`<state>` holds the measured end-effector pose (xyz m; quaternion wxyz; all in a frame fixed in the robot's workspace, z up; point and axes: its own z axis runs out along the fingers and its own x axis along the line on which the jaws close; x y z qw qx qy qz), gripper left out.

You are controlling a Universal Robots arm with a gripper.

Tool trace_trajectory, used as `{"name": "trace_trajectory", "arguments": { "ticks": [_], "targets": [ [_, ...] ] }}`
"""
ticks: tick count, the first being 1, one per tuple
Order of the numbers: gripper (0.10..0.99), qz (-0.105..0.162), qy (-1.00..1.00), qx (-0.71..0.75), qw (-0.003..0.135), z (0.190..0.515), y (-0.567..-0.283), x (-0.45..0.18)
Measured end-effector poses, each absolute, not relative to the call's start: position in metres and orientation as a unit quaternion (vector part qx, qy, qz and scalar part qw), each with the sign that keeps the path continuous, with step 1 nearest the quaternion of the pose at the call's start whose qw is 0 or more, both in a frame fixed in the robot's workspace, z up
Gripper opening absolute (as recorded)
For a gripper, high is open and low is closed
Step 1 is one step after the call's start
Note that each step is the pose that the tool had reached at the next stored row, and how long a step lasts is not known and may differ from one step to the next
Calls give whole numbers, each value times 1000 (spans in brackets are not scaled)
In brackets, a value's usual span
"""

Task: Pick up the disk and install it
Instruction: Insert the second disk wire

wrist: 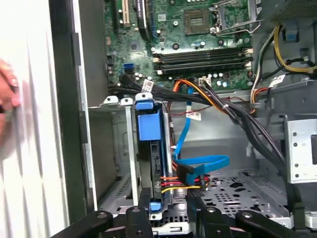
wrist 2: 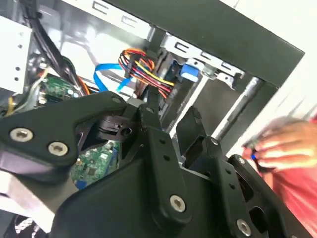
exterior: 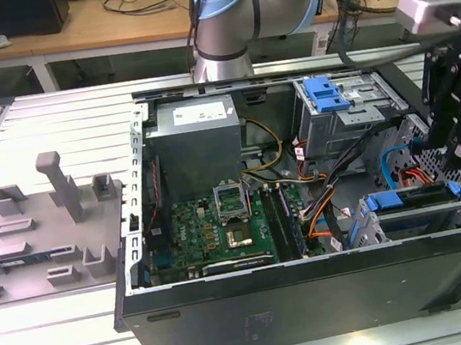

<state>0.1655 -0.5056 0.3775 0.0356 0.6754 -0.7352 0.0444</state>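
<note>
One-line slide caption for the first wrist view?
Pincer poised over the blue-railed disk seated in the open computer case, a hand at the case's outer side.

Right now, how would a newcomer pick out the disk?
Start at the open computer case. Go to its near corner on the exterior view's right, below the black tool. The disk sits there, framed in bright blue, unlike the blue latch on the farther cage.
</note>
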Motion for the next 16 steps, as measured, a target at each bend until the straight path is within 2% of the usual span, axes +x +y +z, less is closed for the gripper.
{"name": "trace_trajectory", "arguments": {
  "ticks": [2, 3, 9, 15, 16],
  "targets": [
    [424, 73, -732, 673, 68, 379, -495, 166],
    [424, 78, -731, 673, 78, 378, -491, 166],
    [424, 90, -728, 672, 101, 379, -464, 170],
    [424, 103, -719, 669, 159, 379, -454, 174],
    [424, 104, -718, 668, 163, 379, -451, 174]
  ]
}}
